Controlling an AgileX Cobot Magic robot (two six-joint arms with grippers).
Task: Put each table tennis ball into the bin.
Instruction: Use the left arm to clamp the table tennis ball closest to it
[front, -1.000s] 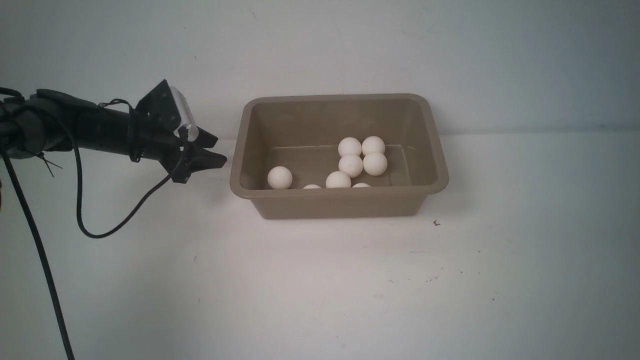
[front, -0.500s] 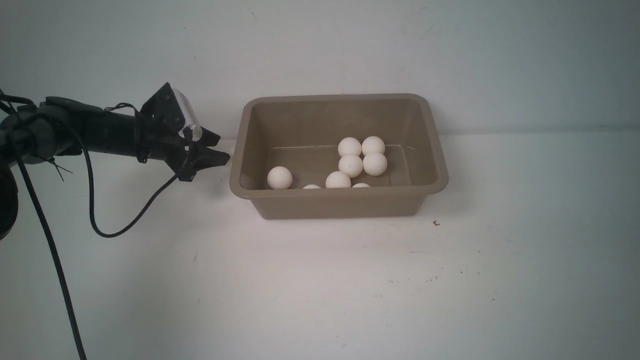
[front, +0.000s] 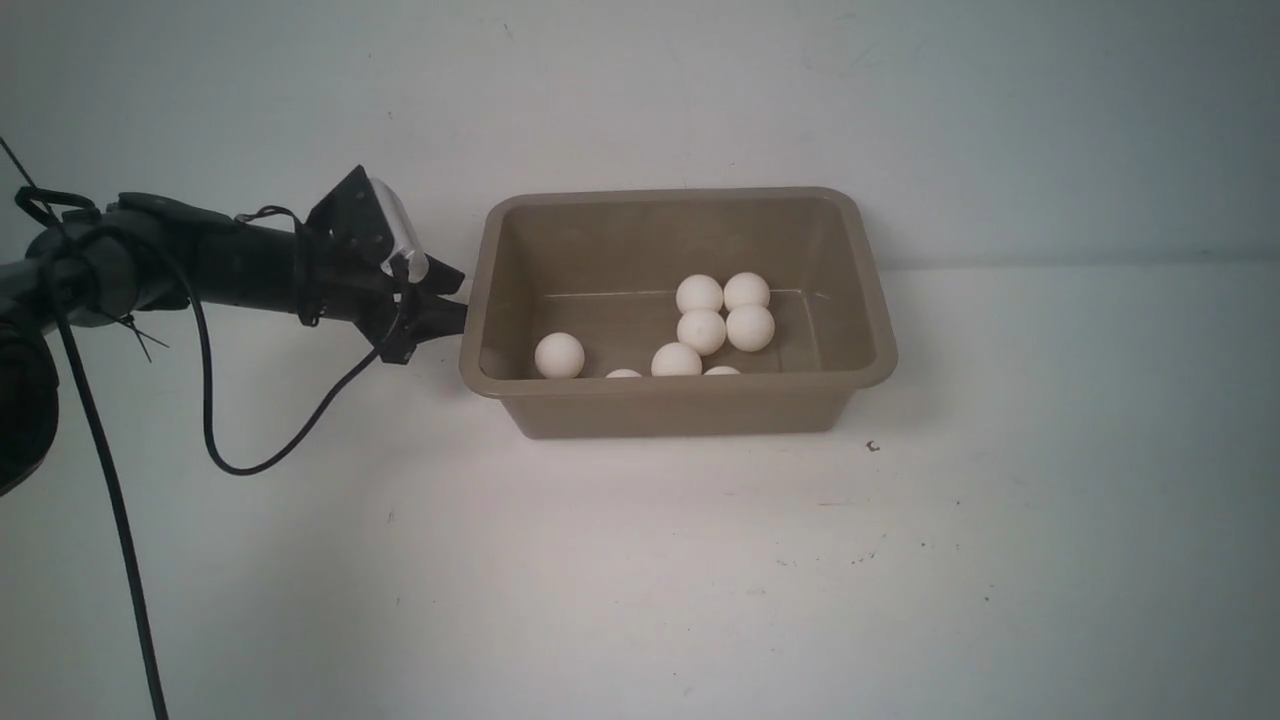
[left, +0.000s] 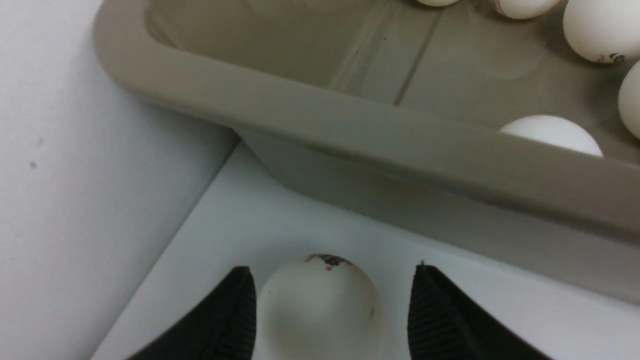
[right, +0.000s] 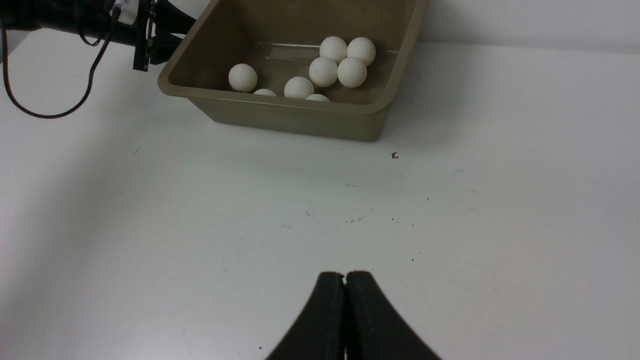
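The taupe-brown bin (front: 480, 300) stands at the back of the table with several off-white table tennis balls (front: 701, 331) in it. It also shows in the right wrist view (right: 280, 102) and the left wrist view (left: 350, 130). My left gripper (front: 458, 295) is just left of the bin's left rim, close to the back wall. In the left wrist view this gripper (left: 332, 269) is open around one marked ball (left: 315, 310), which touches one finger and has a gap to the other. That ball is hidden in the front view. My right gripper (right: 345, 274) is shut and empty over bare table.
The white back wall (front: 640, 100) stands right behind the bin and the left gripper. A black cable (front: 260, 450) hangs from the left arm onto the table. A small dark speck (front: 873, 446) lies in front of the bin's right corner.
My left gripper has moved right and slightly away from me, up to the bin's left rim. The balls in the bin have not moved.
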